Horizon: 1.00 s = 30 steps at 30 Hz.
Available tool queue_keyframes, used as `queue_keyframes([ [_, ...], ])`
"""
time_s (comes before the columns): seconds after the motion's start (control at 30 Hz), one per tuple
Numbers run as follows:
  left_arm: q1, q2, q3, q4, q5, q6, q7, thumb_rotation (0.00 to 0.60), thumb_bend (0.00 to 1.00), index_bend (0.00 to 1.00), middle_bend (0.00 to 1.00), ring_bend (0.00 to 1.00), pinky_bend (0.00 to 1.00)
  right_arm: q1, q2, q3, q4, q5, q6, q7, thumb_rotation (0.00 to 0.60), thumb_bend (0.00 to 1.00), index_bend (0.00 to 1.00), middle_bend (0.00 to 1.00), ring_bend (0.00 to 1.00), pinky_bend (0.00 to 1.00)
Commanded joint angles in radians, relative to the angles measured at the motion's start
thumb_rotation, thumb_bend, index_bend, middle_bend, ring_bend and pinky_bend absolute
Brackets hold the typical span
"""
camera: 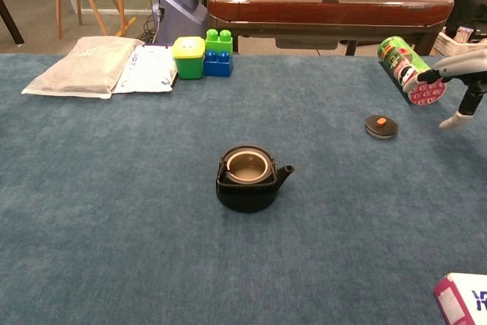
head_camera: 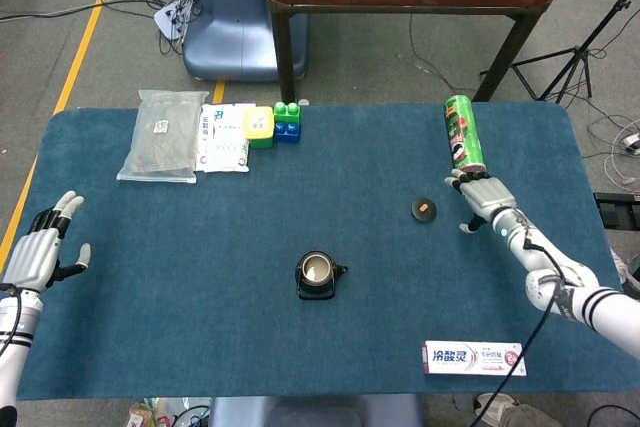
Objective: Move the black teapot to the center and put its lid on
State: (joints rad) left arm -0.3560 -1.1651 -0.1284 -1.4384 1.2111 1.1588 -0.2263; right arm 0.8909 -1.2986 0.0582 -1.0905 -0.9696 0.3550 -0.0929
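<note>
Blue felt covers the table, and the round black teapot stands uncovered near its middle, spout toward the robot's right. Its small dark lid with an orange knob lies well apart on the cloth. The right hand hovers just beside that lid with fingers spread, holding nothing, near the fallen green cylindrical can. The left hand hangs at the left edge, fingers apart and empty.
</note>
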Motion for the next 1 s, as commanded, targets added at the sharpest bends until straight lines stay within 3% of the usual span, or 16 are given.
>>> queue_keyframes([
  [0.03,0.0,-0.006,-0.004,0.017,0.002,-0.014,-0.016,0.6,0.49,0.0,0.0,0.0,0.0,0.026,-0.022,-0.006,0.022,0.009,-0.02,-0.008,0.6,0.27,0.09,0.0,0.0,0.0],
  [0.47,0.011,-0.021,-0.012,0.061,0.019,-0.03,-0.068,0.6,0.49,0.0,0.0,0.0,0.0,0.09,-0.097,-0.037,0.094,0.036,-0.054,-0.026,0.6,0.27,0.15,0.0,0.0,0.0],
  [1.0,0.021,-0.033,-0.019,0.084,0.033,-0.035,-0.095,0.6,0.49,0.0,0.0,0.0,0.0,0.128,-0.15,-0.068,0.139,0.049,-0.064,-0.029,0.6,0.27,0.15,0.0,0.0,0.0],
])
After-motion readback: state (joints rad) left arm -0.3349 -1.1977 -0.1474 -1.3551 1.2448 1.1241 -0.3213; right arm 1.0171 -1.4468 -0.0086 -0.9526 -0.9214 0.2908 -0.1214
